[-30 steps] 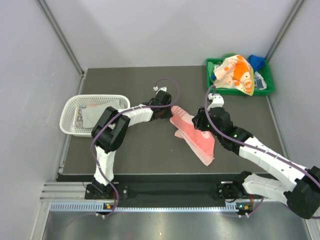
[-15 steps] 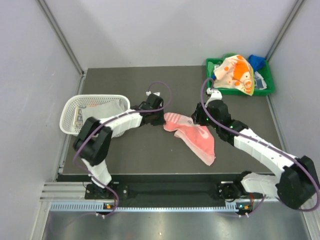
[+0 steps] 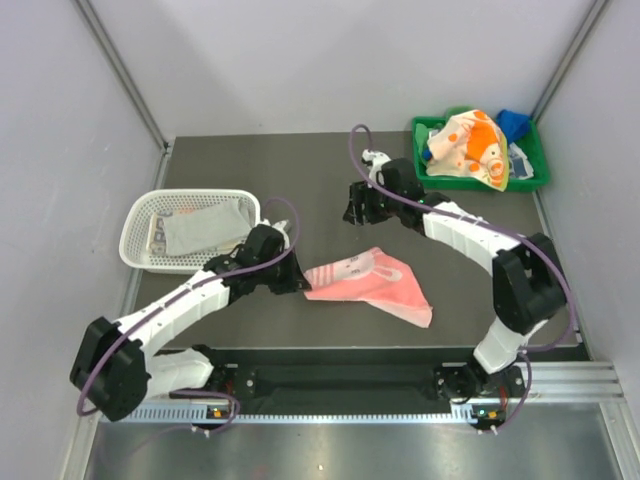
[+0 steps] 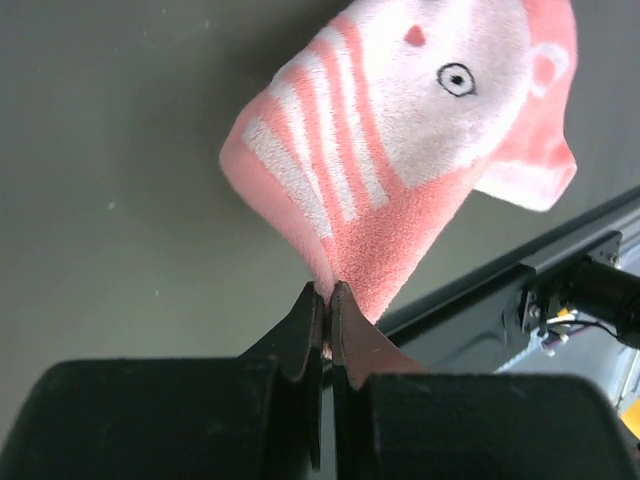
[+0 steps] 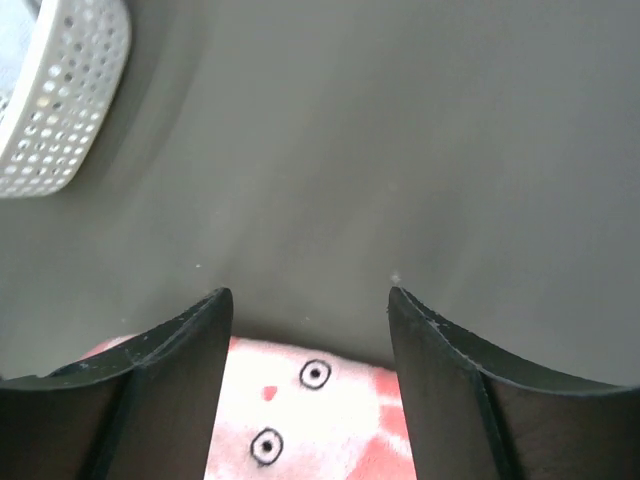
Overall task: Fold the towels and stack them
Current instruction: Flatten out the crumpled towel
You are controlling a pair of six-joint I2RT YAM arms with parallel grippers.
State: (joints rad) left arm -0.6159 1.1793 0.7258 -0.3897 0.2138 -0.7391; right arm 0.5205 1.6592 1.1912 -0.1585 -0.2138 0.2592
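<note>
As you scan from the left of the overhead view, a white perforated basket (image 3: 130, 250) sits at the left edge of the desk (image 3: 240, 165). It holds a grey-white towel (image 3: 200, 226) lying flat over another cloth.

Lower centre-left, the left fingers (image 4: 305, 325) are pressed fully together on the very edge of the pink towel (image 3: 372, 285), pinching only a sliver of its left corner. The towel lies rumpled in the lower middle of the desk, and its pale striped face with two ringed eyes is turned up.

In the upper middle, the right fingers (image 5: 170, 370) stand wide apart and hold nothing. They hang over bare desk near the towel's upper edge.

At upper right, a green tray (image 3: 418, 155) carries an orange-patterned towel (image 3: 472, 148) and a blue towel (image 3: 513, 122).

Your main risk is the thin grip. So little cloth is caught that a brisk pull could slip it free, and dragging by one corner would likely skew or bunch the fold. With the right fingers off the cloth, the opposite corner has no support.

No brand or label can be read. Coloured marks show on the cloth under the grey-white towel, but they are too small to make out.
</note>
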